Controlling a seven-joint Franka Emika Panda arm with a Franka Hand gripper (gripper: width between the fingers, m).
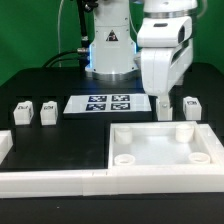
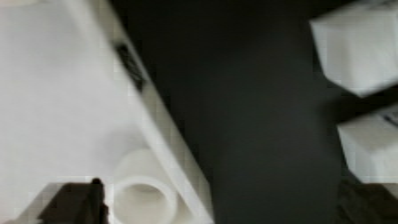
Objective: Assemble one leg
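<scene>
Exterior view: the gripper [image 1: 163,92] hangs over the table, jaws spread wide and empty, just above the leg [image 1: 163,104], which stands at twelve o'clock from the tray [image 1: 150,130]. Wrist view: a round tray socket [image 2: 143,190] sits beside one of the spread fingers [image 2: 71,200].

I count four legs, all small white blocks with a black-and-white tag on the face, all standing upright. Two sit side by side at the exterior view's left: leg [image 1: 22,111] and leg [image 1: 47,112]. Two sit at its right: leg [image 1: 190,106] in plain view, leg [image 1: 165,105] partly hidden behind my gripper [image 1: 164,97].
</scene>
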